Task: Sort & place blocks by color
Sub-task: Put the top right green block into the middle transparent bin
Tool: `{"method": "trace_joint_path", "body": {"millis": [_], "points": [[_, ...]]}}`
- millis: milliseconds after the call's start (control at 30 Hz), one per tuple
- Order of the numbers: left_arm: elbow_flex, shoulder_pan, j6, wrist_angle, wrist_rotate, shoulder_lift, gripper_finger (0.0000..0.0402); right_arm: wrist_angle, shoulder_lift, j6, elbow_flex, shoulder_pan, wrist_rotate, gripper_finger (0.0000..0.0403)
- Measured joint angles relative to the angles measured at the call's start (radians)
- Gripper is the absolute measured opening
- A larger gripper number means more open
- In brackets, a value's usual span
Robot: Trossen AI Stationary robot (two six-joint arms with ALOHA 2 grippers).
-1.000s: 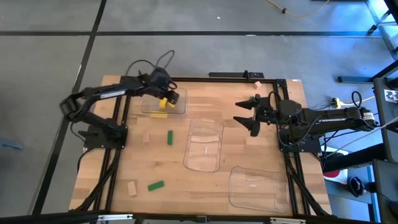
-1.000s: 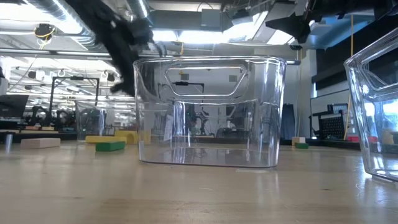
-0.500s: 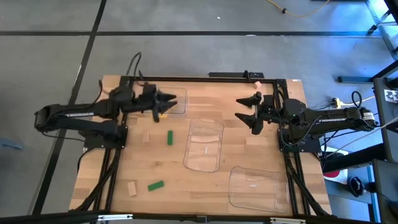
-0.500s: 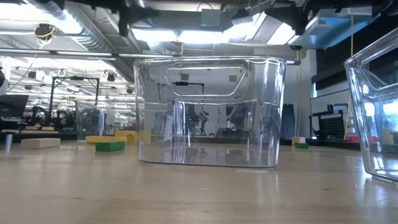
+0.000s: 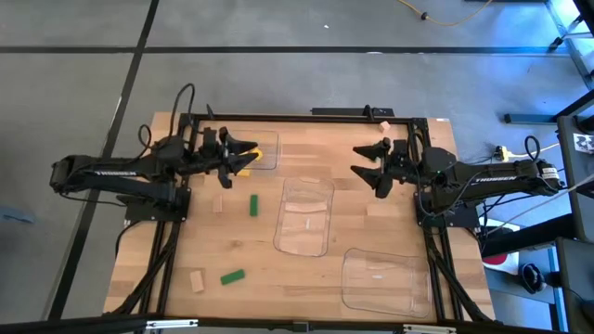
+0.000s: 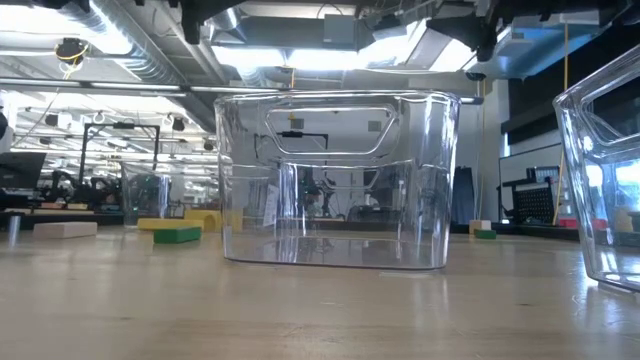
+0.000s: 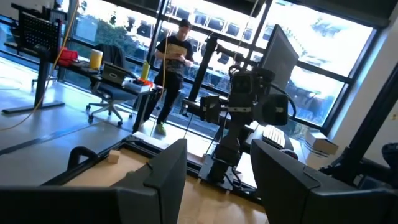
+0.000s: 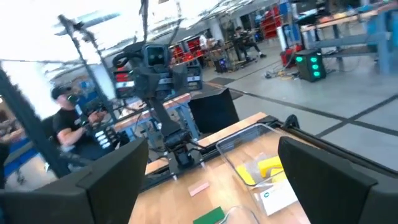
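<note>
Wooden table point(image 5: 362, 232), lit from above, with a busy workshop behind it.

Left gripper point(image 5: 249, 152): empty, fingers spread, held level above the far-left clear tray point(image 5: 266, 160). Just beneath its tips the yellow blocks point(image 5: 245, 164) lie in that tray, evidently the yellow bin.

Loose stock nearer than that gripper: tan block point(image 5: 220, 204), green block point(image 5: 252, 205); farther toward the front edge, a second tan block point(image 5: 197, 280) and green block point(image 5: 232, 276). All unsorted.

Middle tray point(image 5: 304, 216) and front-right tray point(image 5: 382, 280): both empty.

Right gripper point(image 5: 368, 165): fingers parted, holding nothing, waiting over bare wood beside the middle tray.
</note>
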Motion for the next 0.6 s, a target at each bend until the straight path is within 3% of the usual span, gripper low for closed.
{"method": "trace_joint_path", "body": {"millis": [100, 200, 400, 500, 600], "points": [[0.000, 0.000, -0.016, 0.000, 0.002, 0.000, 0.0169, -0.117, 0.006, 0.127, 0.038, -0.011, 0.067, 0.0362], [0.000, 0.000, -0.033, 0.000, 0.004, 0.000, 0.0169, -0.466, 0.048, 0.239, 0.189, -0.052, 0.120, 0.0362], [0.000, 0.000, -0.036, 0.001, 0.006, -0.005, 0.0169, -1.171, 0.265, 0.465, 0.515, -0.200, 0.254, 0.0362], [0.000, 0.000, -0.035, 0.002, 0.006, -0.006, 0.0169, -1.348, 0.369, 0.516, 0.552, -0.292, 0.275, 0.0362], [0.000, 0.000, -0.035, 0.002, 0.006, -0.006, 0.0169, -1.371, 0.444, 0.586, 0.497, -0.366, 0.266, 0.0362]]}}
